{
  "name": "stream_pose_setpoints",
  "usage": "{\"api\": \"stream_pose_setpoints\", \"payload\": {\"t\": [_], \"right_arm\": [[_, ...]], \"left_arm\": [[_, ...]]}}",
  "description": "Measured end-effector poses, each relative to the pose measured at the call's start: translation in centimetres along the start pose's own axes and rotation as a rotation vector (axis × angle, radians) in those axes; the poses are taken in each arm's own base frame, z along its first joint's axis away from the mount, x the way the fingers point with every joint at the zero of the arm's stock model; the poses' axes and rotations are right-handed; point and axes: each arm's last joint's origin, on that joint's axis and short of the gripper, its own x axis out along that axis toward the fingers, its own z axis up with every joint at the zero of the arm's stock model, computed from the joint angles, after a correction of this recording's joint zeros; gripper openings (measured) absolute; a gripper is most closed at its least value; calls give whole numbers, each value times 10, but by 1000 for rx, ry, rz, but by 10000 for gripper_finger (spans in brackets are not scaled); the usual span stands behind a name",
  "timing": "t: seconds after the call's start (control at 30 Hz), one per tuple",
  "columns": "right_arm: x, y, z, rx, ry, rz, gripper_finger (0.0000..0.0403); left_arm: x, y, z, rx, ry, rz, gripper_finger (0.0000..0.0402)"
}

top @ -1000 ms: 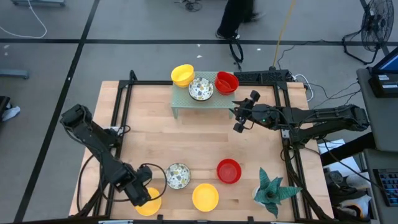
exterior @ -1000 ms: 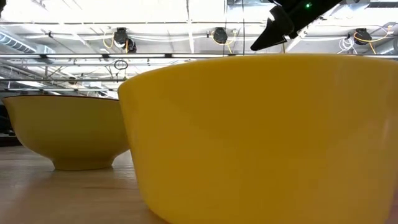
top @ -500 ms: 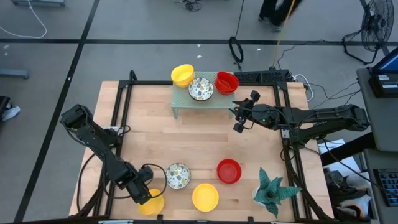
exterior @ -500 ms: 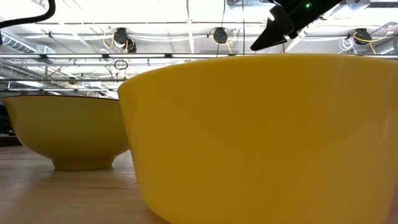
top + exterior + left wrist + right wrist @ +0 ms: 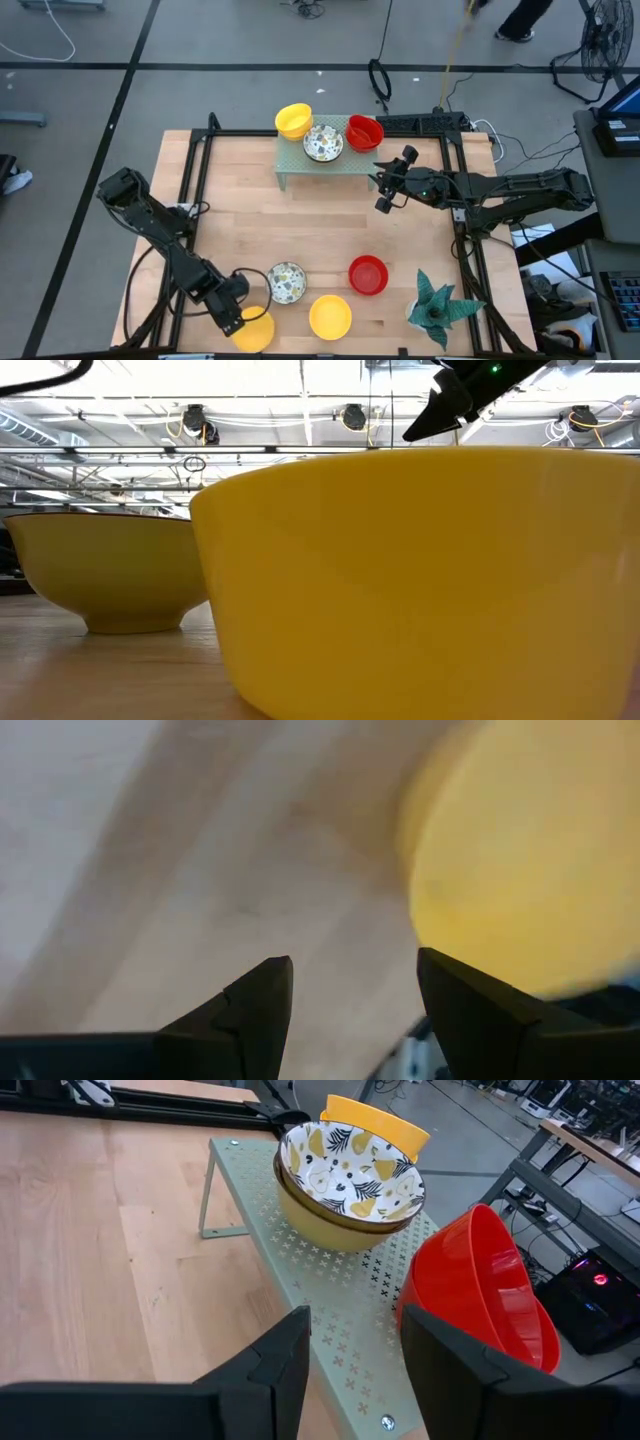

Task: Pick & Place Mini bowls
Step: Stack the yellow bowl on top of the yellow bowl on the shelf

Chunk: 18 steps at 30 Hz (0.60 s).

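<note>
At the near-left corner of the surface (image 5: 230,230), the left gripper (image 5: 232,318) hovers just beside a yellow bowl (image 5: 255,330), its fingers spread and holding nothing; the left wrist view shows that bowl (image 5: 520,850) off to one side of the open jaws rather than between them. Closing from this offset is the main risk, as I judge it: one finger could strike the rim and shove or tip the bowl, which sits close to the surface's front edge and could slide off. A patterned bowl (image 5: 286,283) and a second yellow bowl (image 5: 330,316) stand near, so a pushed bowl could also knock into them; a red bowl (image 5: 368,275) sits a little farther along, beside the green plant (image 5: 437,305). Across the surface, the right gripper (image 5: 392,186) waits by the end of the pale green rack (image 5: 300,165), fingers parted and empty. On that rack rest a yellow bowl (image 5: 293,120), a patterned bowl (image 5: 323,142) nested in another, and two nested red bowls (image 5: 480,1295) that lean tilted at the rack's end. Any careless sweep of the right arm could dislodge those tilted red bowls, and another bowl set down there has little free room.
</note>
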Motion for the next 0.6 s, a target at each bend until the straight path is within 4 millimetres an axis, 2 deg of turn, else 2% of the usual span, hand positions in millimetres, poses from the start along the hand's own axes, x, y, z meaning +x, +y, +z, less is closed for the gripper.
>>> {"api": "stream_pose_setpoints", "payload": {"t": [0.2,0.6], "right_arm": [[0,0,0,0,0,0,144],[0,0,0,0,0,0,144]], "left_arm": [[-1,-12,3,51,-95,-112,218],[-2,-7,13,-41,-238,-71,219]]}}
